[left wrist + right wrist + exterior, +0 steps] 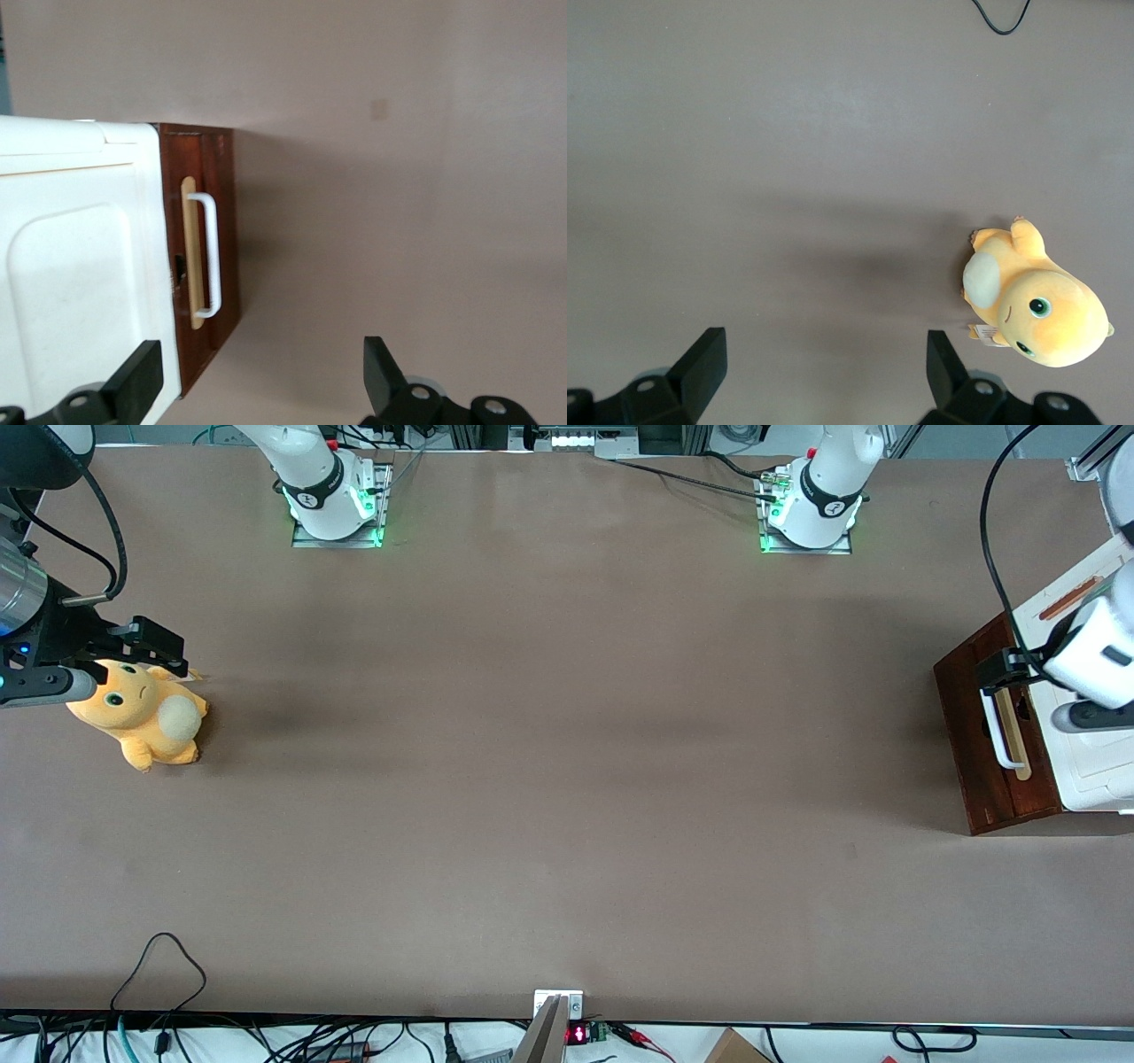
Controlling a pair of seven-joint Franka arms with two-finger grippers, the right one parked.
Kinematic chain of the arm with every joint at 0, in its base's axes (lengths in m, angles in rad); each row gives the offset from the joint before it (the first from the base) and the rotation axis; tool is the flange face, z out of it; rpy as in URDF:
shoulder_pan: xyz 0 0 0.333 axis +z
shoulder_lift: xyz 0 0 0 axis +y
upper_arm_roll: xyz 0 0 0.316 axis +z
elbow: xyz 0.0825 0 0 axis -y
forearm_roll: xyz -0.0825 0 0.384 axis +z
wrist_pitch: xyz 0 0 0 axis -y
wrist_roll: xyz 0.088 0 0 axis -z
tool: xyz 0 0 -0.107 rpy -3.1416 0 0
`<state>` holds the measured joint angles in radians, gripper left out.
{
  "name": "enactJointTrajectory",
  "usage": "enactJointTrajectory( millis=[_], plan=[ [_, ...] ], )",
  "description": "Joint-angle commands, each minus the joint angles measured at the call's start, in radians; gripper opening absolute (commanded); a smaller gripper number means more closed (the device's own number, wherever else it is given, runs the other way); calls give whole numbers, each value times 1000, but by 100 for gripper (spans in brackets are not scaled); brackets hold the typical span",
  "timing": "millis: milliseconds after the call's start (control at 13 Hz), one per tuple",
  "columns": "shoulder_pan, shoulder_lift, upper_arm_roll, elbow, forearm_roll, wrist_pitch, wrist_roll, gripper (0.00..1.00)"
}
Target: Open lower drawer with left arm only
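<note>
The lower drawer point(970, 771) stands toward the working arm's end of the table, its dark reddish-brown front point(217, 230) facing the table's middle. A white loop handle point(996, 731) point(208, 257) sits on a pale wood strip on that front. None of the drawer's inside shows. The left arm's gripper point(994, 682) point(261, 376) hangs open high above the handle's end farther from the front camera. Its black fingers point(140, 379) stand wide apart with nothing between them; one is over the white top, the other over the bare table in front of the drawer.
The cabinet's white boxy top point(1094, 771) point(80, 283) lies above the drawer. A yellow plush toy point(142, 713) point(1032, 305) lies toward the parked arm's end. A black cable loop point(159, 957) rests near the table edge closest to the front camera.
</note>
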<state>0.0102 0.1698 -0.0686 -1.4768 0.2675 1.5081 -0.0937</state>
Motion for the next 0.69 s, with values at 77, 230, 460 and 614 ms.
enactJointTrajectory(
  millis=[77,230,460,614],
  plan=[
    [-47,49,-39,-28,226,-75,-52,100],
    [-75,69,-43,-66,301,-80,-128,100],
    [-87,111,-45,-134,418,-88,-185,100],
    [-113,170,-45,-189,539,-130,-256,100]
  ],
)
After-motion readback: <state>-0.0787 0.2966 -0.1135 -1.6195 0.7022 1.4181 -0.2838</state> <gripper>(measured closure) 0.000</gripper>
